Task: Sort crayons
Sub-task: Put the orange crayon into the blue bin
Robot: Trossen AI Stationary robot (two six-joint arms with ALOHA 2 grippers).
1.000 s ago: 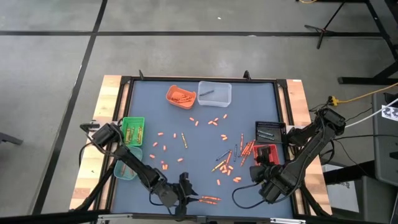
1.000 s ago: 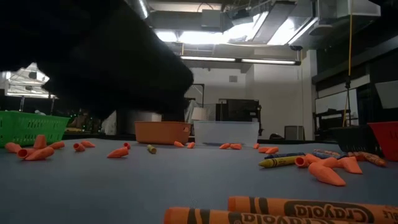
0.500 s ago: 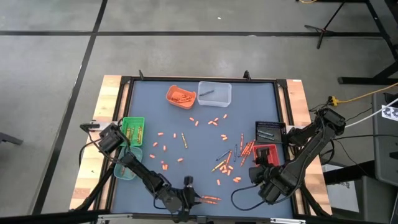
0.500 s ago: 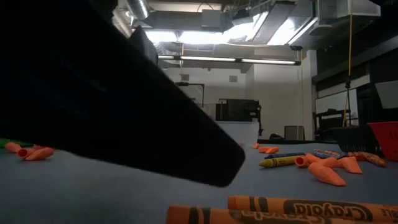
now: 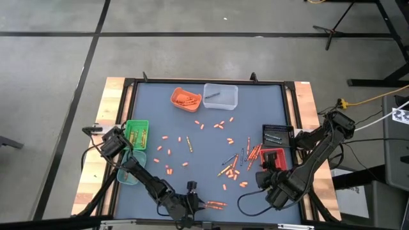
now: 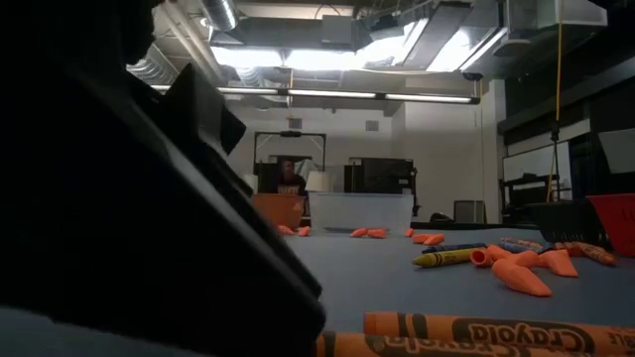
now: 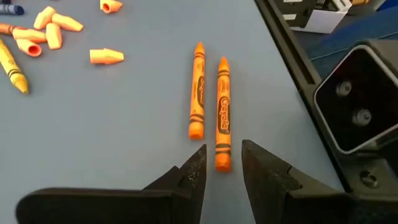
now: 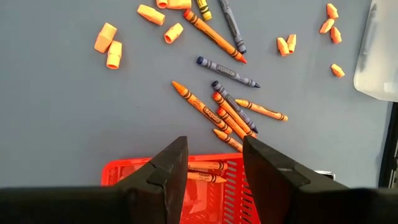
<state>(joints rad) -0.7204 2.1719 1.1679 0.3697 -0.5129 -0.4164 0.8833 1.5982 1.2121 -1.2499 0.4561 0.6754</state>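
Two orange crayons (image 7: 197, 90) (image 7: 222, 112) lie side by side flat on the blue mat near the table's near edge (image 5: 215, 204). My left gripper (image 7: 222, 148) (image 5: 191, 199) is low over the mat and open. Its fingertips stand on either side of one crayon's near end (image 7: 222, 163) without touching it. In the low view it is the dark mass (image 6: 149, 218) beside the same crayons (image 6: 496, 332). More crayons, orange, dark blue and yellow, lie in a loose pile (image 8: 230, 102) (image 5: 239, 160). My right gripper (image 8: 214, 146) (image 5: 272, 172) hangs open above the red basket (image 8: 211, 177).
Trays and baskets ring the mat: orange (image 5: 186, 98), clear (image 5: 220, 94), green (image 5: 136, 134), teal (image 5: 130, 174), black (image 5: 278, 135), red (image 5: 273, 156). Short orange caps (image 5: 167, 153) are scattered mid-table. The table's frame and a camera box (image 7: 360, 99) stand close beside the two crayons.
My left gripper has sunk toward the mat and drawn in on the two orange crayons near the table's near edge, rolling a little about its own line. In the low view it now hides the green basket and the caps at the left.
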